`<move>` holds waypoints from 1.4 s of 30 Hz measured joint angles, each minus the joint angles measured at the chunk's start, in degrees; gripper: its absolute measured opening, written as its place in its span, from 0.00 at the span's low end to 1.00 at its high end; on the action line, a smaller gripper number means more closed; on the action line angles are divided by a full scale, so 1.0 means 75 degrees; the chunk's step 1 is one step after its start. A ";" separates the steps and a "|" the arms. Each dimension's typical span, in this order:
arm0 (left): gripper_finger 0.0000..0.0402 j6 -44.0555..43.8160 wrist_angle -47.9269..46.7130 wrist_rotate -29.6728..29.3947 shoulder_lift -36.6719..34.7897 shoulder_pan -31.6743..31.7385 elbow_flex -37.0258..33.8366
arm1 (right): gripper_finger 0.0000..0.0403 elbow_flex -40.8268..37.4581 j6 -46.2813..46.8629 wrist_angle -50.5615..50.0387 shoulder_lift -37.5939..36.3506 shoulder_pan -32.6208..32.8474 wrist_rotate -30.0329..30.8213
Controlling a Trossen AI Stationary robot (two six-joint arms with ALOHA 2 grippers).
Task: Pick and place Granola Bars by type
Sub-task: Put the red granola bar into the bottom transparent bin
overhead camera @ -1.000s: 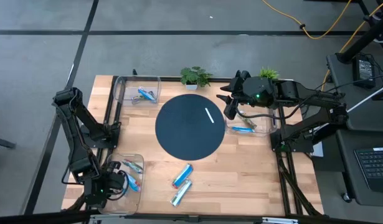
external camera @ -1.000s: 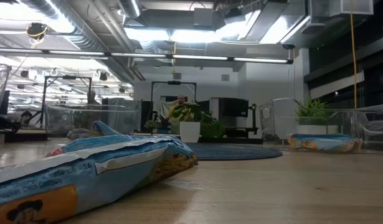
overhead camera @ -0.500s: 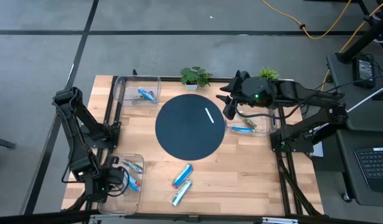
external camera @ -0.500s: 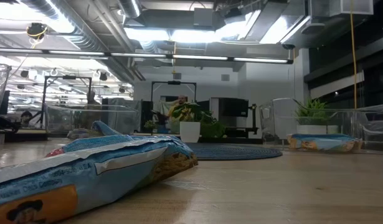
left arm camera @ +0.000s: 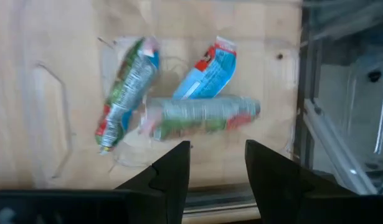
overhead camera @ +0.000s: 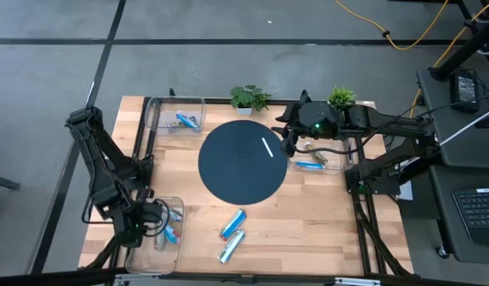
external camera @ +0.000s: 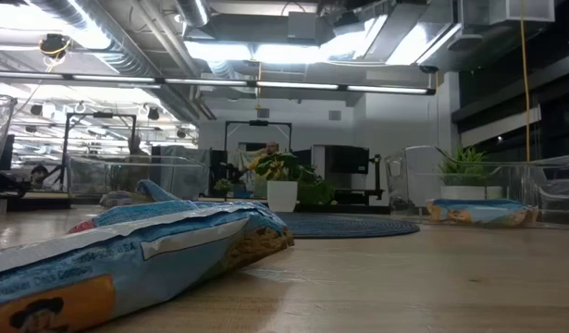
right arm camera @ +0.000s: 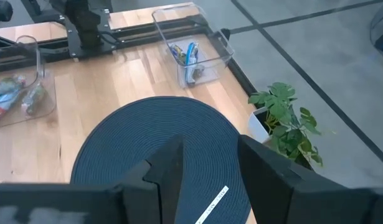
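Left wrist view: I see three bars [left arm camera: 179, 93] lying in a clear bin [left arm camera: 291, 134], shiny foil, two green and silver, one blue with a red end. My left pincer [left arm camera: 217, 163] hangs released above them. Two more blue bars [overhead camera: 232, 234] lie loose on the counter [overhead camera: 308, 214]. My right pincer [right arm camera: 208, 163] stands parted, empty, over the mat [right arm camera: 154, 137].

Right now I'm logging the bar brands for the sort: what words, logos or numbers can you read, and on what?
Only one can be read.
Nearest bar wrapper, low view: a line of small dark print, "Quaker Oats Company", above the Quaker man logo.
Three bars in the front-left bin, left wrist view: print too blurred.
Loose bars on the table: too small.
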 joint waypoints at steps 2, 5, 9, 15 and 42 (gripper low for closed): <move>0.36 0.0077 -0.0073 0.0000 -0.0216 0.0124 0.0000 | 0.38 0.0000 -0.0014 -0.0018 0.0011 0.0000 0.0001; 0.36 0.0201 -0.0155 -0.0002 -0.0441 0.0266 0.0003 | 0.38 0.0000 -0.0017 -0.0015 0.0014 0.0000 0.0000; 0.36 0.0502 -0.0151 -0.0004 -0.0506 0.0378 0.0003 | 0.38 0.0000 -0.0019 -0.0027 0.0023 0.0000 -0.0019; 0.36 0.1052 -0.0117 -0.0005 -0.0506 0.0744 0.0003 | 0.38 0.0000 -0.0053 -0.0033 0.0023 0.0000 -0.0026; 0.36 0.6382 0.1812 -0.1499 -0.0500 0.5247 0.1341 | 0.38 0.0003 -0.2140 -0.0196 0.0023 0.0963 -0.1969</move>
